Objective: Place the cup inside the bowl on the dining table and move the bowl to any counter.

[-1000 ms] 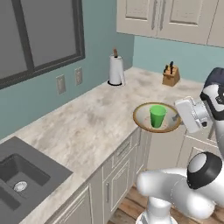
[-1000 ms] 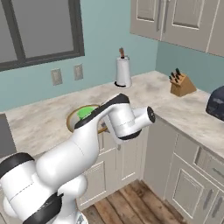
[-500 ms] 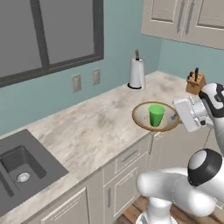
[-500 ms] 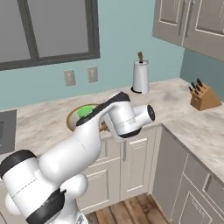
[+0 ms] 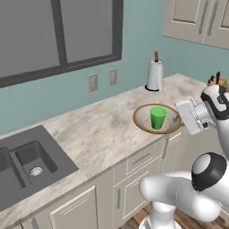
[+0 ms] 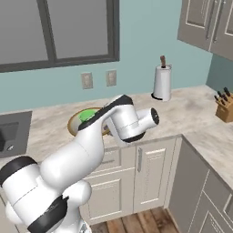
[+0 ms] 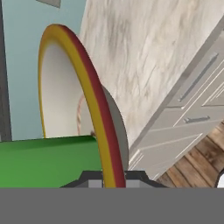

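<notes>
Already the cup (image 5: 157,117), a plain glossy green tumbler, stands upright inside the bowl (image 5: 144,122), so the first half of the task looks done, and the bowl is carried over the beige marbled stone worktop (image 5: 96,134) near its front edge. From the hand view the fingers (image 7: 114,178) are clenched on the bowl's thin rim, one tip either side at 6 o'clock, with the cup's green wall at 8 o'clock. What seems left is to set this wide, shallow, cream-lined bowl flat on the worktop, roughly at 2 o'clock from the dark sink (image 5: 27,163), and let go.
</notes>
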Motion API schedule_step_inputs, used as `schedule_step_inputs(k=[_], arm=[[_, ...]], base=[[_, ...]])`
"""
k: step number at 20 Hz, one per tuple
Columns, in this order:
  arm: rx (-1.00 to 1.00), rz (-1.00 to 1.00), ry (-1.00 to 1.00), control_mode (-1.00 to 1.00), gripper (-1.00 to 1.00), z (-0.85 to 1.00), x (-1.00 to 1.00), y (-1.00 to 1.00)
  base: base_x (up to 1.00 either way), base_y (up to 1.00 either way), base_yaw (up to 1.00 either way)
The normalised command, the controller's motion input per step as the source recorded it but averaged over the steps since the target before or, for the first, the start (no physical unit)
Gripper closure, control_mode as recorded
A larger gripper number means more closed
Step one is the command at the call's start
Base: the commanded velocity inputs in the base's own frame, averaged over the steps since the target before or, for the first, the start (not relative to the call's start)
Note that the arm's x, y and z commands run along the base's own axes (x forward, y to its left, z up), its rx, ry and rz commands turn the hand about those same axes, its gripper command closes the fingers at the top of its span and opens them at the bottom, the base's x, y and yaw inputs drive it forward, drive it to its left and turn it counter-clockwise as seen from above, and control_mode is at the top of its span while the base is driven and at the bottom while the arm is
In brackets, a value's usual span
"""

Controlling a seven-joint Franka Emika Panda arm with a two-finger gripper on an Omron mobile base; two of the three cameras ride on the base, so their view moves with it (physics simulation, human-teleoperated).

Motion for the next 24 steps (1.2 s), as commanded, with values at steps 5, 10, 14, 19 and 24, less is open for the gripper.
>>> schedule_step_inputs(k=[5, 10, 14, 19, 24], arm=[[0.00, 0.00, 0.00, 1.00, 1.00, 0.00, 0.00, 0.00], [0.00, 0.00, 0.00, 1.00, 1.00, 0.00, 0.00, 0.00], [0.00, 0.00, 0.00, 1.00, 1.00, 0.00, 0.00, 0.00], [0.00, 0.00, 0.00, 1.00, 1.00, 0.00, 0.00, 0.00], [0.00, 0.00, 0.00, 1.00, 1.00, 0.00, 0.00, 0.00]], base=[[0.23, 0.00, 0.21], [0.75, 0.00, 0.26], [0.74, -0.16, 0.31], [0.26, -0.28, 0.36], [0.14, -0.22, 0.37]])
